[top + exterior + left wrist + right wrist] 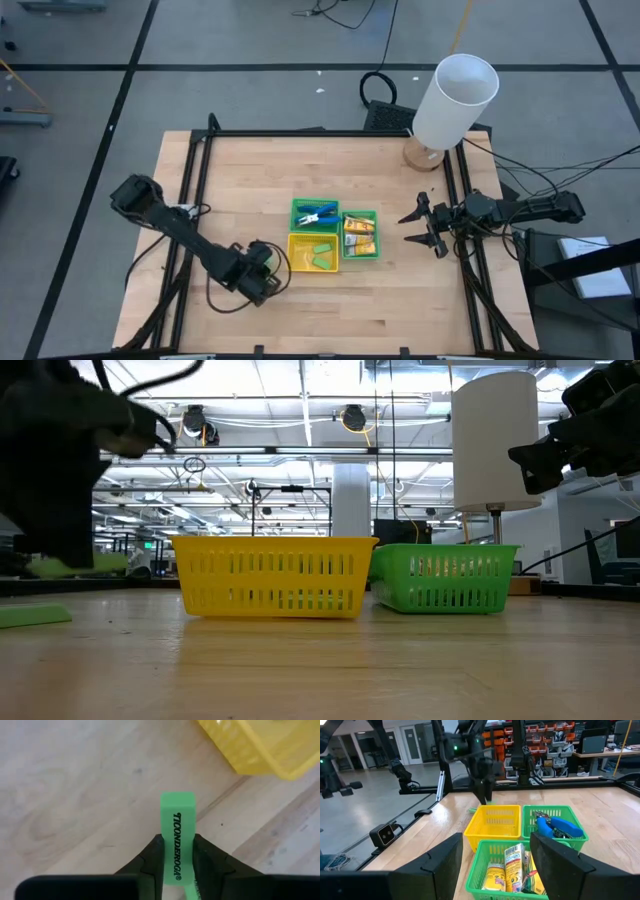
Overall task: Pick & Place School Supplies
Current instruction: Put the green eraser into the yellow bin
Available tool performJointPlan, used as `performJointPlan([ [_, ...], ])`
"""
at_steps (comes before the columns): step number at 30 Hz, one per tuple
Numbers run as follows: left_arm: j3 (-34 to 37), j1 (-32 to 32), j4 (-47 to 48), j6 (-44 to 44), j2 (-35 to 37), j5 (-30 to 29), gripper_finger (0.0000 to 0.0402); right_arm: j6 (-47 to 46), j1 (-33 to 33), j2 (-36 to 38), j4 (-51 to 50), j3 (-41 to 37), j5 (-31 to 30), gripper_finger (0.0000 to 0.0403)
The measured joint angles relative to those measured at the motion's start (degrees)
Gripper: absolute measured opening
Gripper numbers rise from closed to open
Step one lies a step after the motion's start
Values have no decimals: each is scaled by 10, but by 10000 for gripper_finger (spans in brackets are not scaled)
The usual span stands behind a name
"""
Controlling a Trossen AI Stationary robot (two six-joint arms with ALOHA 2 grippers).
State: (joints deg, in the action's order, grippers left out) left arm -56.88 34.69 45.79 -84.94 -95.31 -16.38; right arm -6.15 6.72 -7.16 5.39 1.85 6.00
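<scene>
You are in the carry step: the left end effector (177, 860) is clamped on one light-green stick (178, 835), the fingers pinching its sides, and it holds the stick over the surface (250, 170) just beside the yellow tray (313, 253), at that tray's left. The next move calls for bringing the stick over the yellow tray's rim, then parting the fingers so it drops inside; judge the clearance over the wall before you lower. The yellow tray already holds light-green sticks (320, 250). The green tray behind it (318, 213) holds the blue-handled tools (318, 214). The green tray to the right (360, 236) holds the yellow-orange packets (359, 234). The right end effector (423, 226) waits at the surface's right edge, fingers spread wide and holding nothing.
</scene>
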Motion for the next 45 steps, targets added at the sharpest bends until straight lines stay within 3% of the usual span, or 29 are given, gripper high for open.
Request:
performJointPlan([
  [9, 0, -1, 6, 40, 69, -58, 89, 0, 0, 0, 0, 0, 0, 226],
  [16, -1, -5, 6, 94, 106, -138, 77, 0, 0, 0, 0, 0, 0, 226],
  [23, 4, -31, 6, 156, 110, -166, 73, 0, 0, 0, 0, 0, 0, 226],
  [30, 59, -68, -3, 184, 126, -167, 75, 0, 0, 0, 0, 0, 0, 226],
  [40, 293, -89, -292, 236, 301, -160, 68, 0, 0, 0, 0, 0, 0, 226],
  [45, 400, -89, -524, 338, 386, -187, 72, 0, 0, 0, 0, 0, 0, 226],
])
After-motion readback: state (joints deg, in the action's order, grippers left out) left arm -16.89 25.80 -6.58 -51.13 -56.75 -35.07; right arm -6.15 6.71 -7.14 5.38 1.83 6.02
